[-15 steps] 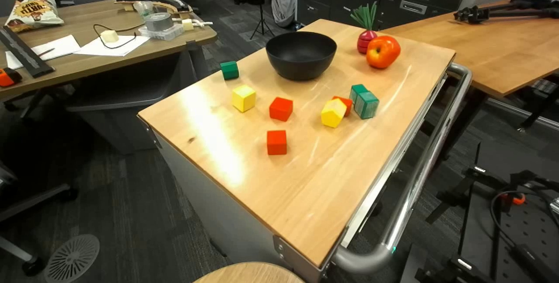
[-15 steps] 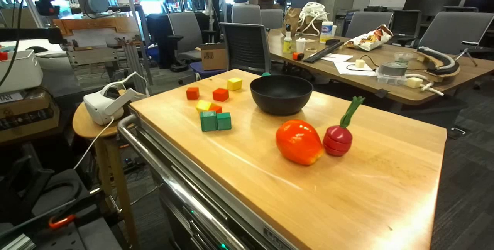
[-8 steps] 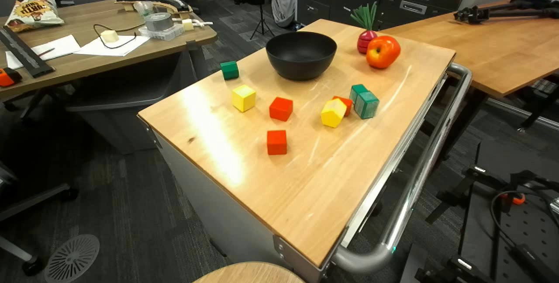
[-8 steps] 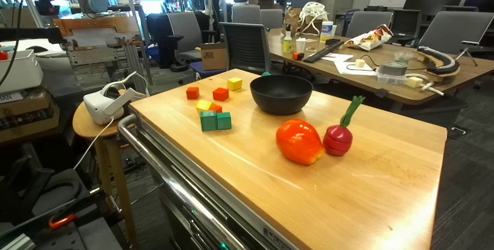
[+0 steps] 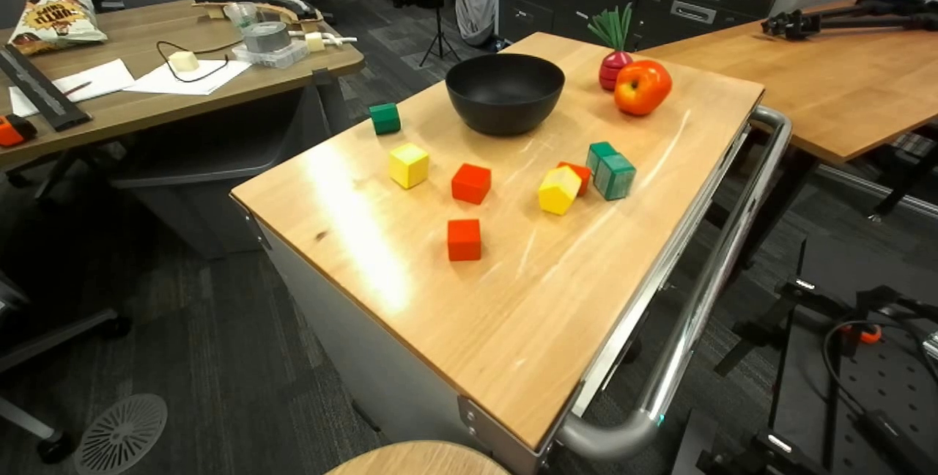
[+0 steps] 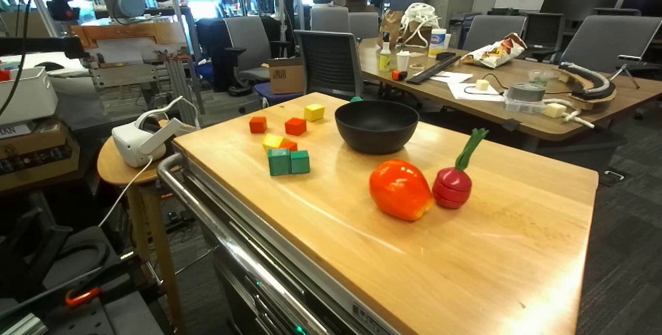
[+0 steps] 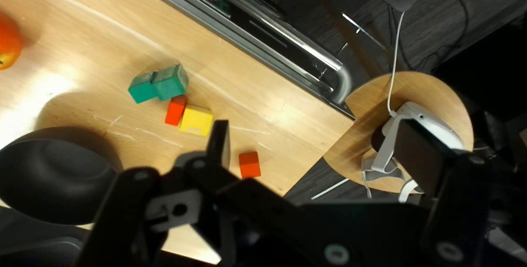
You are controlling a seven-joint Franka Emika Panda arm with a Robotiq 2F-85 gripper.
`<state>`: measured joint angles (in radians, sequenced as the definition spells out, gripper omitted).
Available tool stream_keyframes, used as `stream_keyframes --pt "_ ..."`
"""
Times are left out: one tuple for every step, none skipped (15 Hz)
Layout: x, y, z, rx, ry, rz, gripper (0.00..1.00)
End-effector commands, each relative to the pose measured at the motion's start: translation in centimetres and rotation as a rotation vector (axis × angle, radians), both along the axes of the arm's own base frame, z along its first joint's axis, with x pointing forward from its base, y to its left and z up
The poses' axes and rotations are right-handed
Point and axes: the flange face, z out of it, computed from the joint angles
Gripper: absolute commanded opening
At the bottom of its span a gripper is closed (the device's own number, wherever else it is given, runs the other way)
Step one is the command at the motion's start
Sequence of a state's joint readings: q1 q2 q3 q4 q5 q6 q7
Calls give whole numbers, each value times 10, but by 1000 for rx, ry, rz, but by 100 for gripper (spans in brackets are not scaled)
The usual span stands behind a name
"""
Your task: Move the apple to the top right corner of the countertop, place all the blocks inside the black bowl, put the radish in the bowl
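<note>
"Countertop (image 6: 465,262) first: what is counted on it, from the nearest side outward in an exterior view?"

"One apple (image 6: 397,190), tipped on its side, and one radish (image 6: 452,188), leaves up, just beside it; whether they touch cannot be told. Past them one black bowl (image 6: 376,133) is seen, standing upright."

"And the blocks (image 6: 279,163)?"

"Eight are counted, all lying outside the bowl: three green, three red, two yellow. Two green ones are set touching each other, with one red and one tilted yellow close by. Two red and one yellow are scattered farther off, apart from one another. By the bowl's far side one green block (image 6: 356,100) is seen, mostly hidden; in an exterior view the same green block (image 5: 385,118) is shown whole, apart from the bowl."

"How is the gripper (image 7: 319,141) posed?"

"It is held well above the far end of the countertop, pointed down. Its fingers (image 7: 217,145) are spread wide, and nothing is gripped. Between them, in the wrist view, a corner of the countertop is framed against one round stool (image 6: 111,167)."

"And beyond?"

"One white headset (image 6: 137,141) is rested on the stool. Farther off, a desk (image 6: 517,76) is seen, with one snack bag (image 6: 495,51) laid on it."
</note>
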<state>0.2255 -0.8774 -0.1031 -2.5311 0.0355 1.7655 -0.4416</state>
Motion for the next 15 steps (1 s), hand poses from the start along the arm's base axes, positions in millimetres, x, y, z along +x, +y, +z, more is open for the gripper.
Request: stream_keyframes --pt "0 0 1 1 5 8 100" --pt "-1 0 1 1 7 12 100" --pt "-1 0 1 0 8 14 100" --pt "-1 0 1 0 8 15 100" --pt "-1 0 1 0 8 16 100" --pt "-1 0 1 0 8 16 100" --pt "-1 0 1 0 8 16 100" --pt "-1 0 1 0 8 16 100" --pt "-1 0 1 0 8 16 100" --pt "-1 0 1 0 8 16 100" --pt "2 6 5 24 -26 -8 100" --pt "8 8 13 68 -101 -70 100" --pt "16 7 19 88 -122 -105 100" --pt "28 3 27 111 -145 -153 100" --pt "38 -4 30 125 -168 -202 100"
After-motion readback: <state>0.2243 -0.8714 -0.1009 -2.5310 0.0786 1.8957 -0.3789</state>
